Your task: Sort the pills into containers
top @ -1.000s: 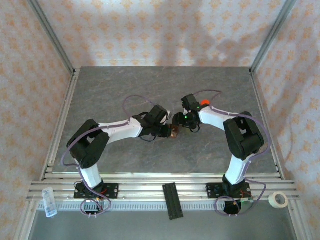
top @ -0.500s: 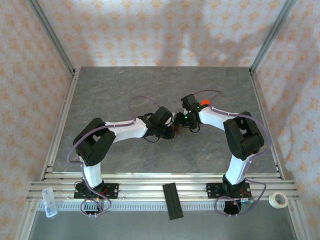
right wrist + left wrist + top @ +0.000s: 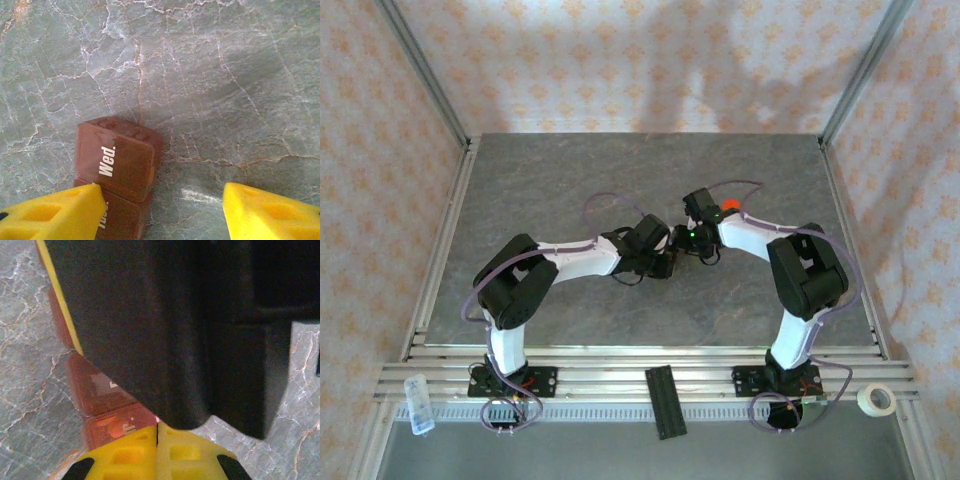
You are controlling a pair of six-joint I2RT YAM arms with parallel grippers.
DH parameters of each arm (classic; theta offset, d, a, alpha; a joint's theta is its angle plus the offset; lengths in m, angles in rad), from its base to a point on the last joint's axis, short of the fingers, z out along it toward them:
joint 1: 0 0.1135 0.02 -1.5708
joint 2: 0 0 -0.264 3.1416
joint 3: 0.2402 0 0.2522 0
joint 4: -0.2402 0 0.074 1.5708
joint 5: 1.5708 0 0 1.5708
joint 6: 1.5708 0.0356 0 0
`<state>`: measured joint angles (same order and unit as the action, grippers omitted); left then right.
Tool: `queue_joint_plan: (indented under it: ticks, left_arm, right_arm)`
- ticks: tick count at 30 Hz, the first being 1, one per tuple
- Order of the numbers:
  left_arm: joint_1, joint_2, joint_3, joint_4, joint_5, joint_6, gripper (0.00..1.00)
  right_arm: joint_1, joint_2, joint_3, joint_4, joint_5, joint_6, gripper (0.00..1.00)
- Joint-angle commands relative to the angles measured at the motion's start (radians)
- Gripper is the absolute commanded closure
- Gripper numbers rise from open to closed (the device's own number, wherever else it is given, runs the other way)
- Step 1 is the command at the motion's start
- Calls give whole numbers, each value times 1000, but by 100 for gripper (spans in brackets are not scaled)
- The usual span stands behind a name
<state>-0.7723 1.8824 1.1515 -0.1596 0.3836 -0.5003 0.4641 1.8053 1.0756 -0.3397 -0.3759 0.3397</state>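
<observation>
The left gripper (image 3: 157, 450) has its yellow fingertips pressed together, the containers (image 3: 95, 390) just ahead. The right gripper (image 3: 165, 215) stands apart, the containers beside one fingertip.

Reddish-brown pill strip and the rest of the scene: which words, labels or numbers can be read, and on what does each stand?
"Wed." - white print on one lid of the dark reddish-brown plastic pill strip with a row of little compartments, right wrist view.
Lid next to it: white print, mostly hidden, unreadable.
Left wrist view: white marks on two lids, too blurred to read.
Elsewhere: none.
</observation>
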Motion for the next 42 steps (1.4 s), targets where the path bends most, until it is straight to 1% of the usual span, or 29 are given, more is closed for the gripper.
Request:
queue_joint_plan:
  ticks: [1, 2, 12, 20, 21, 26, 29, 36, 41, 42]
  left_arm:
    - [-16, 21, 27, -9, -47, 15, 100]
    - [-16, 47, 28, -10, -51, 14, 100]
    - [-36, 70, 51, -79, -121, 62, 100]
    - [-50, 34, 38, -37, -101, 102, 100]
    - [-48, -8, 31, -29, -95, 110, 100]
    - [-49, -119, 10, 3, -80, 159, 100]
    - [-49, -187, 1, 4, -103, 183, 97]
    - [-34, -349, -25, 9, -238, 226, 88]
    - [13, -446, -59, 27, -330, 241, 81]
    - [25, -466, -67, 30, -350, 244, 78]
  right_arm:
    - [7, 59, -52, -55, 57, -1, 35]
    - [6, 60, -52, -56, 57, 0, 35]
    - [7, 64, -55, -51, 56, 2, 36]
    - [6, 63, -37, -68, 56, 2, 36]
    - [6, 61, -29, -75, 58, 0, 36]
    - [6, 51, 17, -108, 58, 0, 36]
    - [4, 46, 61, -138, 56, 0, 36]
    - [-13, 6, 210, -231, 50, -12, 35]
    - [-23, -26, 301, -292, 33, -18, 34]
    - [-27, -37, 314, -299, 31, -18, 34]
